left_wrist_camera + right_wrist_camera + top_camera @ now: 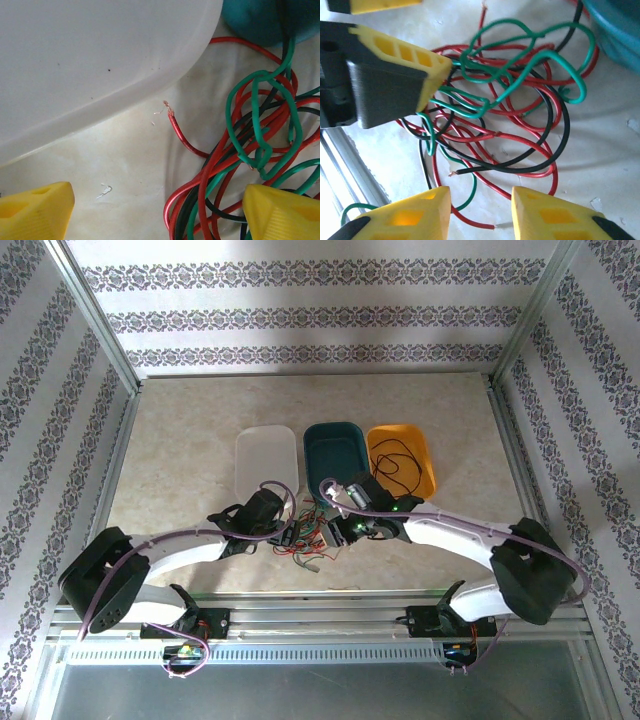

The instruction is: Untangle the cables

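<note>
Cables heaped on the counter between 2 claws

Top view: the cables (305,540) lie in a loose tangle with no clear long axis, between left claw (286,528) and right claw (328,530). Left wrist: that claw gapes wide; 1 bare red end points toward the white tub (75,65). Right wrist: fingers closing, loops just beyond.

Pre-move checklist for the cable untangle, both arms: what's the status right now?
1. Left gripper open, nothing held: ok.
2. Right gripper closing, nothing held: ok.
3. Cables separated: not ok; red, green and black strands interlaced.
4. Free end to grab: ok; red cable end sticks out toward the white tray.
5. Strands clear of the teal bin: cannot tell.
6. Room between grippers: not ok; both crowd the cables.
</note>
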